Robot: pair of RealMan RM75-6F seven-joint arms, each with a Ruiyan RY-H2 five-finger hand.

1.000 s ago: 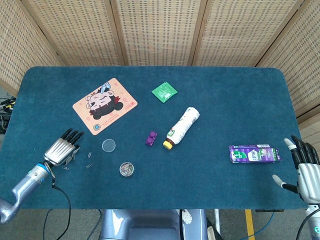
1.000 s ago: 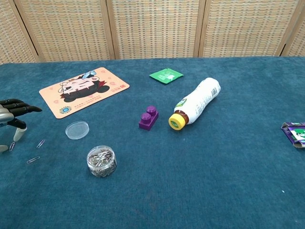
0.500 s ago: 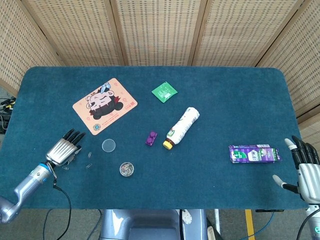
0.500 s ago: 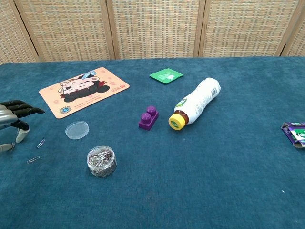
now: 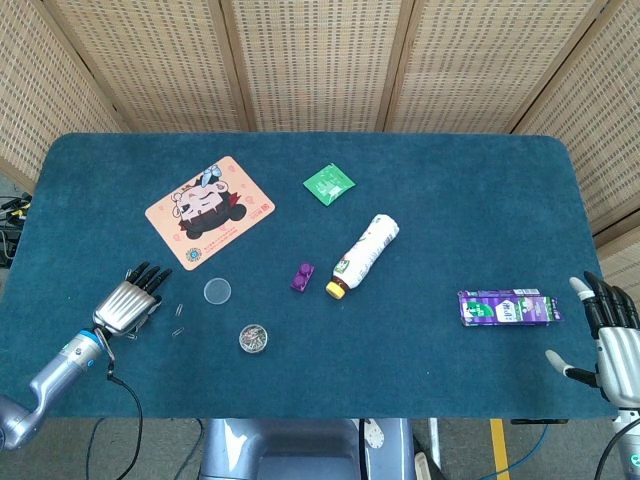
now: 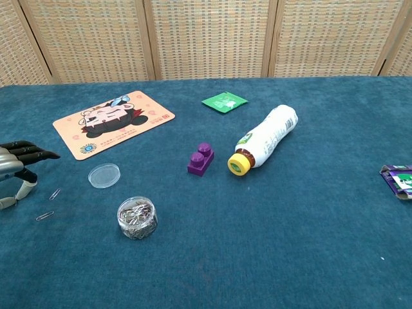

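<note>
The left hand [image 5: 128, 302], fingers spread and empty, hovers beside loose silver wire paperclips [image 5: 178, 318] on the blue cloth, seemingly mid-gathering; next likely needs a fine pinch.

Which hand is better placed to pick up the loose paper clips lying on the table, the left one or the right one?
Probably the left hand: it hovers right beside the loose paper clips, fingers apart. The right hand is open at the opposite table edge, near the purple carton.

purple carton [image 6: 399, 179] cut off at edge
</note>
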